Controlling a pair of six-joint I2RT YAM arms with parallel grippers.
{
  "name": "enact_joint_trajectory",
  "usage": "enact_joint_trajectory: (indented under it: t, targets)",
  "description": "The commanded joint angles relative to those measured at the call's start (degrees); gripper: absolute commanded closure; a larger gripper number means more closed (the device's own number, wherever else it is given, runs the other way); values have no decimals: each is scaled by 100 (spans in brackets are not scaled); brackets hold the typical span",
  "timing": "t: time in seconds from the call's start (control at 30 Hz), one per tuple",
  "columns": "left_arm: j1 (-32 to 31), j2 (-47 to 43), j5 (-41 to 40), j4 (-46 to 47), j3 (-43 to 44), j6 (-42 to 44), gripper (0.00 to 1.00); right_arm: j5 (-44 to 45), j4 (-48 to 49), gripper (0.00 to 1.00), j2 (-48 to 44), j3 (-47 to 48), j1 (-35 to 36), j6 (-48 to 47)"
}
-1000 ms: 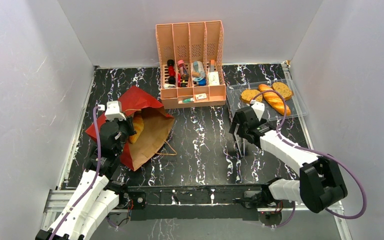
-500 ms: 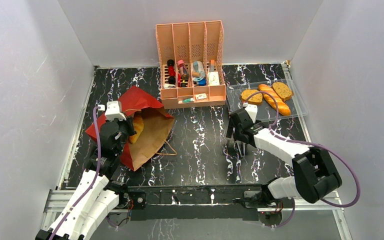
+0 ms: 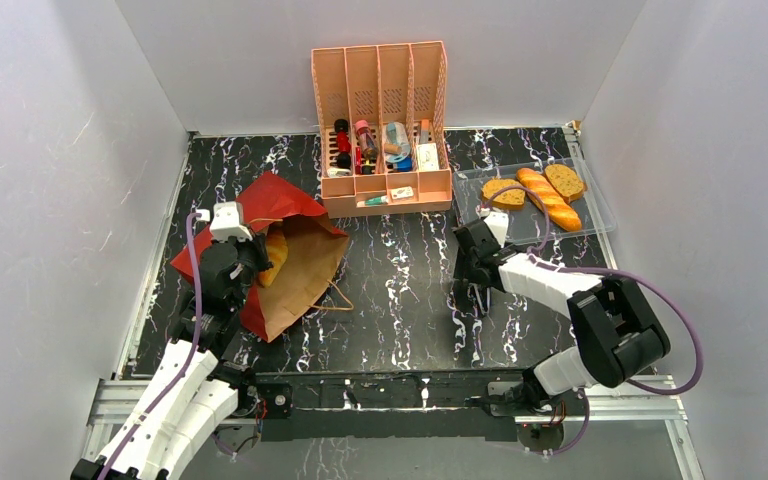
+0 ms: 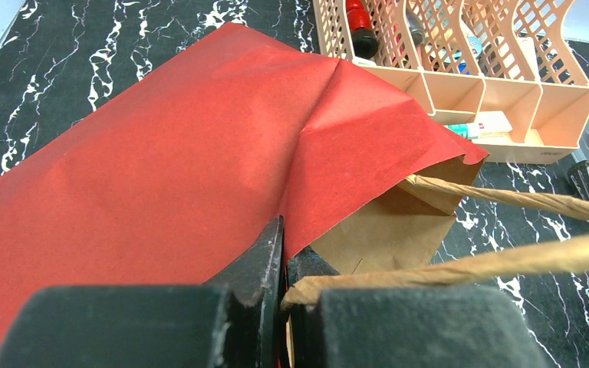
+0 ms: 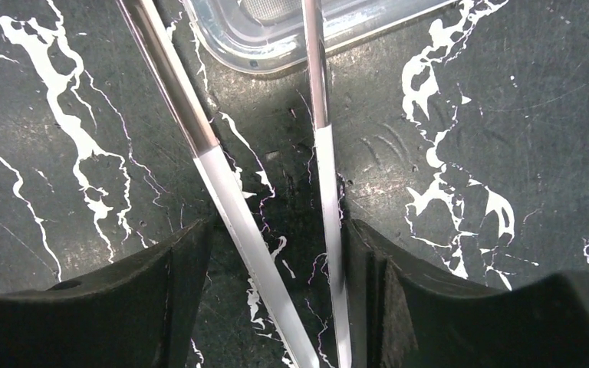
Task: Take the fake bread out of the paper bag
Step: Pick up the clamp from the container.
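Observation:
The paper bag (image 3: 265, 210), red outside and brown inside, lies on its side at the left with its mouth toward the middle. My left gripper (image 3: 245, 265) is shut on the bag's upper rim (image 4: 307, 192), beside a twisted handle (image 4: 506, 261). An orange piece of fake bread (image 3: 276, 255) shows inside the mouth. A golden baguette (image 3: 550, 198) and two brown slices (image 3: 503, 193) lie in the clear tray (image 3: 600, 218). My right gripper (image 3: 478, 272) is closing on metal tongs (image 5: 222, 184), whose two blades point down at the table just short of the tray corner (image 5: 276, 42).
A pink slotted organizer (image 3: 385, 100) with small bottles and boxes stands at the back centre, its front corner close to the bag (image 4: 506, 115). White walls close in the black marbled table (image 3: 400, 290) on three sides.
My right arm has lowered toward the table, and its jaws have narrowed on the tongs. The left gripper and the bag have not moved.

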Motion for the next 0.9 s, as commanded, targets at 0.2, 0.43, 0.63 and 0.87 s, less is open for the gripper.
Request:
enact_joint_trajectory:
  t: [0.2,0.43,0.63,0.87]
  targets:
    - [-23,-40,-31,110,-21,-28,100,73,239,56,102,63,19,138]
    - [-18,-88,-35,110,-22,-32,100,-86,133,62,-484,-19,29,230]
    - [-18,-142,-48,91,-19,-19,100,-434,30,63,-1043,-53,25,365]
    - [-18,-187,-43,82,-13,-19,100,-766,-111,65,-1564,-103,29,515]
